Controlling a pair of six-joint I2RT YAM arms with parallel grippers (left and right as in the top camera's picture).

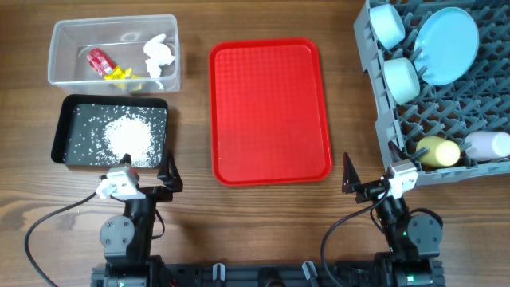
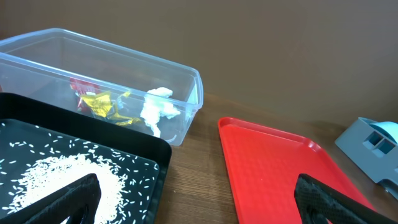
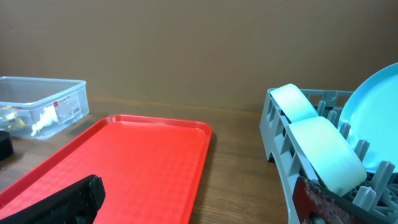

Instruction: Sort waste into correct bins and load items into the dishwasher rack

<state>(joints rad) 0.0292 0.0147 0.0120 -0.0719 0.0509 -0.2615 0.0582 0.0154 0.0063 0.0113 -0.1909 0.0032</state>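
The clear tub (image 1: 60, 36) at the far left holds a red wrapper (image 1: 98, 60), a yellow wrapper (image 1: 119, 76) and a white tissue (image 1: 158, 54); it also shows in the left wrist view (image 2: 186, 71). The black tray (image 1: 68, 112) holds white rice grains (image 1: 127, 137). The grey rack (image 1: 382, 104) at the right holds a blue plate (image 1: 446, 44), two blue bowls (image 1: 388, 24) (image 1: 401, 78), a yellow cup (image 1: 441, 151) and a white cup (image 1: 488, 144). My left gripper (image 1: 151, 177) is open and empty near the front edge. My right gripper (image 1: 370, 177) is open and empty.
A flat red serving tray (image 1: 269, 112) lies bare in the middle, between the two grippers. Black cables loop from both grippers back toward the arms. No fork or spoon shows.
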